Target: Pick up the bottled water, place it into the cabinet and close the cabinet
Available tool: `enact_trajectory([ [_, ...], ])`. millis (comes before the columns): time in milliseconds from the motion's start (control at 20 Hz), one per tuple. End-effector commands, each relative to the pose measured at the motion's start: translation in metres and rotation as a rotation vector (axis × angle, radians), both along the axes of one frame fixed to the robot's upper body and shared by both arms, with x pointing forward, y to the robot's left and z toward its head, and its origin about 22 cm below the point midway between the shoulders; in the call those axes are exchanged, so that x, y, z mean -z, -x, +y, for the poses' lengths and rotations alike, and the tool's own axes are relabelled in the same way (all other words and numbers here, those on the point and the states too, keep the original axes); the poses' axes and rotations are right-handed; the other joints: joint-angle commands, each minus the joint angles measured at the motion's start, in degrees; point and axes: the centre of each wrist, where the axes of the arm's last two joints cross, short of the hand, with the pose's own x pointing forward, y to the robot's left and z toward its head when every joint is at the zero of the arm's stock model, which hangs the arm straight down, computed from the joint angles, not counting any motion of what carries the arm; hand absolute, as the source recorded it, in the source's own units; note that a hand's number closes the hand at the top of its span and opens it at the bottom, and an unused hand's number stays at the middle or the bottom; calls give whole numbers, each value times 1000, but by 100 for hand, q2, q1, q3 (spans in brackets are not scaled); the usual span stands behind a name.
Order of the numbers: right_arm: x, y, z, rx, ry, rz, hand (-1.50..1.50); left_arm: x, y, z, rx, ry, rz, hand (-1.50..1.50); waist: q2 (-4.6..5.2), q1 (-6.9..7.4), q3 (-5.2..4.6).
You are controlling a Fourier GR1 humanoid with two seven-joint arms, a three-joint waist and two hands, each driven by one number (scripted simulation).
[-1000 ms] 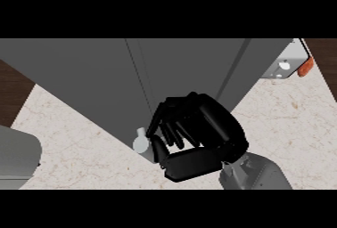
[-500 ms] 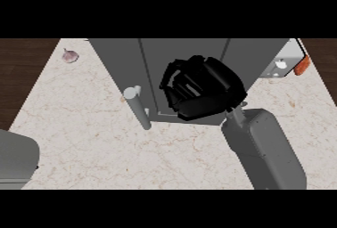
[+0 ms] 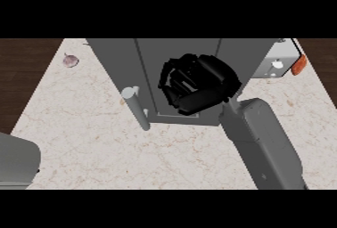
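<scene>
A grey cabinet [image 3: 187, 49] stands at the back of the marble counter [image 3: 112, 151]. Its pale-topped bar handle [image 3: 137, 109] sticks out at the front left. My right hand [image 3: 201, 84] is up against the cabinet's front, with the grey forearm rising from the lower right. The fingers and thumb are curled into a tight cage. The bottled water shows nowhere on the counter and seems to be inside the cabinet. Only a grey block [image 3: 16, 162] of the left arm shows at the lower left edge, and no left hand is visible.
A small pinkish bulb [image 3: 70, 59] lies on the counter's far left corner. Right of the cabinet stands a grey-white box [image 3: 276, 67] with an orange object [image 3: 299, 64] beside it. Dark wood floor borders the counter on both sides.
The right hand, still curled, has moved up from beside the handle to the cabinet's front. The cabinet door has swung shut.
</scene>
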Motion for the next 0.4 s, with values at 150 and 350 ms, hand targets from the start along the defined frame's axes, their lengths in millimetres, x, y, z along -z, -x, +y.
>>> enact_trajectory([
  [150,-28,-21,38,-2,-36,61,150,-5,-9,-1,31,0,8,-150,202,173,-97],
  [350,-32,-29,31,11,-56,44,150,1,-10,1,18,3,-1,-150,221,193,-100],
])
